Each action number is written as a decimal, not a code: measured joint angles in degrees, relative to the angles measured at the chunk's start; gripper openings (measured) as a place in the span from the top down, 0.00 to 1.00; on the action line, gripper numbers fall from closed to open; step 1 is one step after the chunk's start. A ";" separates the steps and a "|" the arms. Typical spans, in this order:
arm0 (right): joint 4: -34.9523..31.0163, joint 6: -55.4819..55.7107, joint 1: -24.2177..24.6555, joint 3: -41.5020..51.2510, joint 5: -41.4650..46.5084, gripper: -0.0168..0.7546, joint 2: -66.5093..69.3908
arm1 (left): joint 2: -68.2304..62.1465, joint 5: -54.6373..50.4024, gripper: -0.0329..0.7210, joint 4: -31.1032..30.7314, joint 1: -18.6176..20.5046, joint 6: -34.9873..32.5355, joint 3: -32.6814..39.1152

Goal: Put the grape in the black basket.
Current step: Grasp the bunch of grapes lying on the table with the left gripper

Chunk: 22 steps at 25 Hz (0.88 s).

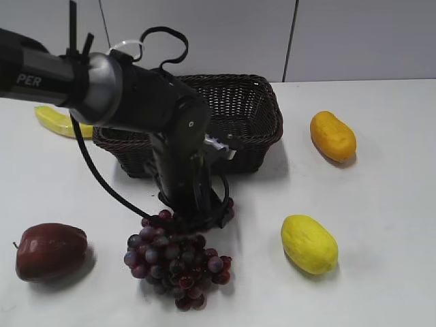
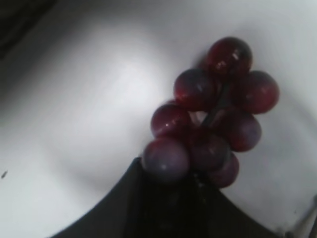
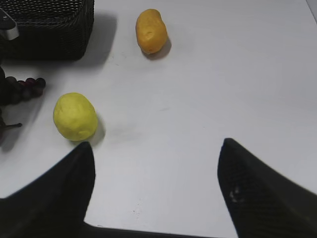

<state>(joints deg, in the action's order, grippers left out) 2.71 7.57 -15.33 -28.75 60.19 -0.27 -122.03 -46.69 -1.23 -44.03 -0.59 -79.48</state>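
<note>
On the white tabletop [image 1: 381, 225] the grape [image 1: 177, 259] lies outside the black basket [image 1: 252, 109] at its 6 o'clock, the left gripper [image 1: 204, 214] down on its top, grip unclear; right gripper [image 3: 156, 191] apart, idle.

Lettering on the left arm

We can read only one piece of text: the white capitals "PER" on the dark tube of the left arm [image 1: 41, 75] in the exterior view, cut off at the picture's left edge, so the start of the word is out of frame. We find nothing legible in either wrist view.
</note>
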 joint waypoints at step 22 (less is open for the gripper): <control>0.00 0.00 0.00 0.00 0.00 0.22 0.00 | 29.80 -8.94 0.85 -3.99 -1.88 -0.27 0.98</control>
<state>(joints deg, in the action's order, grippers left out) 2.71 7.57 -15.33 -28.75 60.19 -0.27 -92.24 -55.63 -5.22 -45.91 -0.86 -78.50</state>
